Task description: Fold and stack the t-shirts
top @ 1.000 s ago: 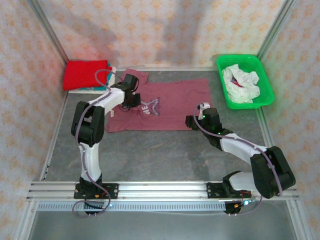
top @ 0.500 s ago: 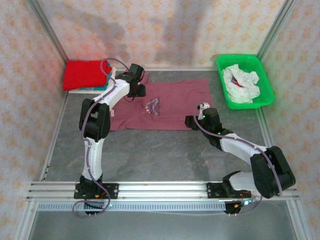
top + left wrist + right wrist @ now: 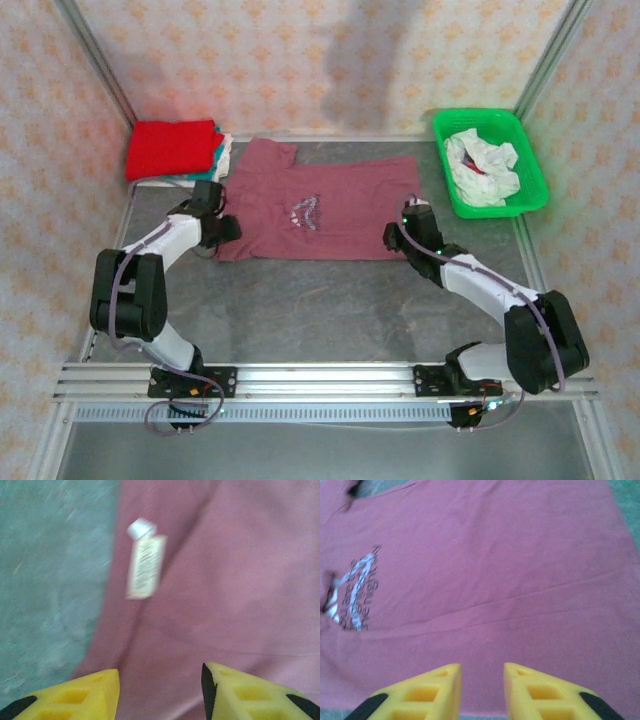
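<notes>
The left gripper [image 3: 160,692] has its yellow fingers [image 3: 75,697] spread wide with nothing between them; they hang over the left edge of the maroon tee [image 3: 240,580], where cloth meets the grey table [image 3: 45,580]. The right gripper [image 3: 482,690] has its fingers [image 3: 420,695] parted by a narrower gap, also holding nothing, above the tee's [image 3: 495,580] hem side; whether they touch the cloth I cannot tell.

The tee [image 3: 330,210] lies spread flat in the middle of the table [image 3: 330,310], a sleeve reaching toward the far wall. Its cloth is soft, with shallow creases. The chest print [image 3: 355,592] is white with dark letters, too blurred to read. A cream care label [image 3: 146,566] with a small white tag [image 3: 141,528] above it lies on the cloth near the left edge; its writing is unreadable.

From above, the left gripper [image 3: 222,228] sits at the tee's near-left corner, the right gripper [image 3: 405,215] at its right edge. Far left of the tee lies a folded red tee [image 3: 170,148]. Far right of it stands a green basket [image 3: 437,120] holding crumpled white cloth [image 3: 480,165]
</notes>
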Controlling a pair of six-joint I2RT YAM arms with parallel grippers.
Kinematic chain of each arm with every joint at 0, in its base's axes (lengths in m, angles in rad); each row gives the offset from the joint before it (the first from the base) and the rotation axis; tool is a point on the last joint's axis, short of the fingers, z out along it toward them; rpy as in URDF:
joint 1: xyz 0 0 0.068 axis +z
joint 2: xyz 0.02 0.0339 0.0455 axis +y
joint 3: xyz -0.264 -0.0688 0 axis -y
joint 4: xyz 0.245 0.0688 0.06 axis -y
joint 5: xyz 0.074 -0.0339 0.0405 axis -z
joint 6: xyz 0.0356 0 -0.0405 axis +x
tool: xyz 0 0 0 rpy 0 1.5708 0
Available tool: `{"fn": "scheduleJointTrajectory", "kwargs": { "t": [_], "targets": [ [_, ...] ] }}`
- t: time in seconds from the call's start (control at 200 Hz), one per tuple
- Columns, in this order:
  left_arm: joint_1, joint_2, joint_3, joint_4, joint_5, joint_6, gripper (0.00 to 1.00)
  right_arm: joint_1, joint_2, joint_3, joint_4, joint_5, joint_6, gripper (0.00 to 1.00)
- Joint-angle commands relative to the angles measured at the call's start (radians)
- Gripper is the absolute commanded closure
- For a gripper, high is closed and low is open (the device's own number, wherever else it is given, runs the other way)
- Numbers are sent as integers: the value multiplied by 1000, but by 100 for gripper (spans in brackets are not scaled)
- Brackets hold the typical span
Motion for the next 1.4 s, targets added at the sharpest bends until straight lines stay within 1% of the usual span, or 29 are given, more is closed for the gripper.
{"fn": "scheduleJointTrajectory", "kwargs": {
  "t": [0.0, 0.13, 0.245, 0.36, 0.465, 0.546, 0.696, 0.766, 0.846, 0.926, 1.041, 1.076, 1.121, 1.196, 1.296, 1.396],
  "targets": [
    [48, 16, -33, 84, 101, -23, 53, -41, 64, 51, -189, 57, 121, 73],
    [88, 60, -49, 129, 157, -42, 54, -122, 166, 102, -236, -24, 148, 74],
    [126, 91, -47, 132, 176, -61, 56, -145, 270, 162, -281, -34, 125, 76],
    [162, 67, -80, 148, 175, -76, 56, -176, 337, 179, -290, -42, 136, 76],
    [172, 40, -85, 123, 140, -63, 56, -199, 362, 159, -280, -49, 149, 76],
    [178, 30, -79, 103, 105, -52, 56, -205, 352, 144, -278, -57, 152, 76],
    [179, 18, -79, 87, 106, -57, 56, -207, 322, 121, -289, -55, 172, 75],
    [177, -10, -90, 85, 104, -66, 55, -206, 309, 112, -285, -67, 172, 73],
    [170, -72, -106, 87, 76, -76, 54, -206, 288, 114, -282, -80, 163, 72],
    [147, -132, -86, 55, 57, -71, 53, -204, 259, 128, -286, -110, 148, 68],
    [50, -182, -1, -45, -36, -34, 53, -177, 229, 176, -325, -104, 129, 65],
    [22, -187, 18, -55, -44, -31, 53, -164, 228, 196, -349, -89, 120, 64],
    [-4, -189, 29, -43, -23, -35, 53, -142, 229, 216, -366, -65, 112, 64],
    [-30, -170, 20, 23, 31, -50, 54, -113, 243, 237, -370, -36, 108, 63],
    [-52, -94, 25, 80, 91, -69, 56, -86, 281, 262, -354, -39, 117, 64],
    [-59, -14, 34, 117, 121, -79, 57, -72, 326, 287, -349, -36, 126, 65]
  ]
}}
